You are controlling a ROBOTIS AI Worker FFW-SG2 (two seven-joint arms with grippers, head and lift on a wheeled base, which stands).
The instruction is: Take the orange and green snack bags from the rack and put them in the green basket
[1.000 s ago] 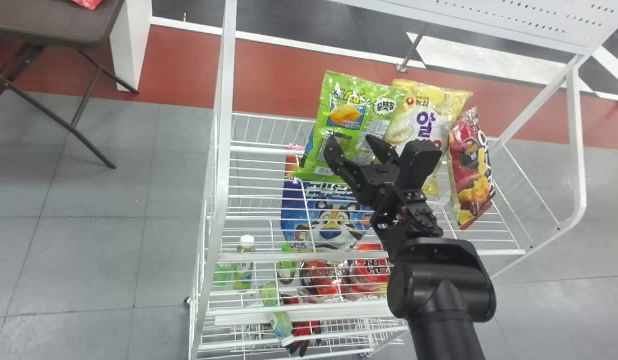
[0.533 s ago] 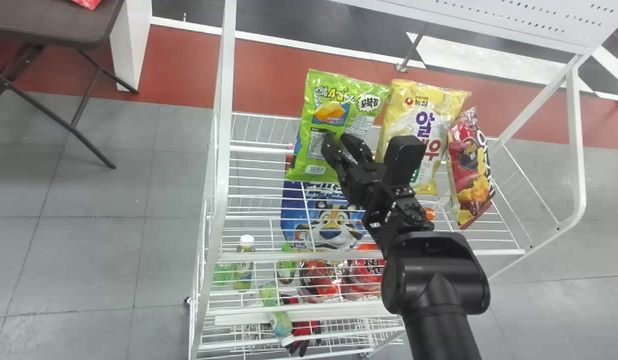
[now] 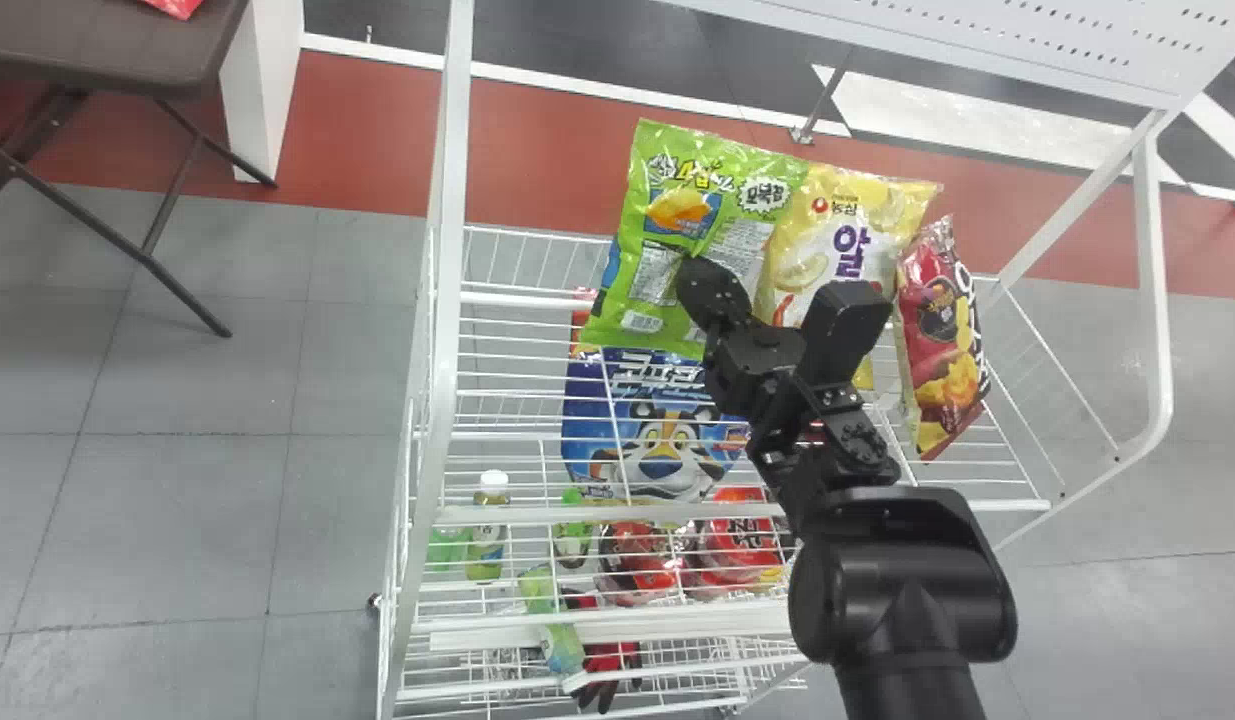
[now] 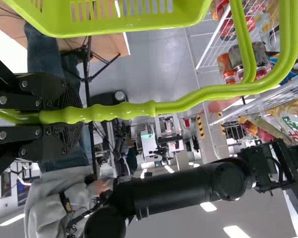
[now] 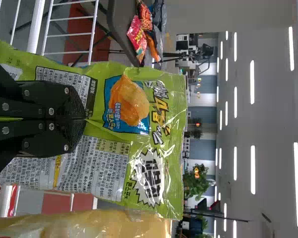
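Clearly the green snack bag is caught: the head view puts it at the rack, beside a yellow bag, while the right wrist view reveals the right gripper pinched closed on its film. Taking it seems underway; next, carry it clear to the green basket, whose handle, the left wrist view shows, the left gripper clasps.

Glossy, crinkled plastic film is seen on the bright green rectangular snack bag. A smooth gloss is shown by the lime-green slotted plastic basket and its curved tubular handle. The white wire rack is smooth, coated metal.
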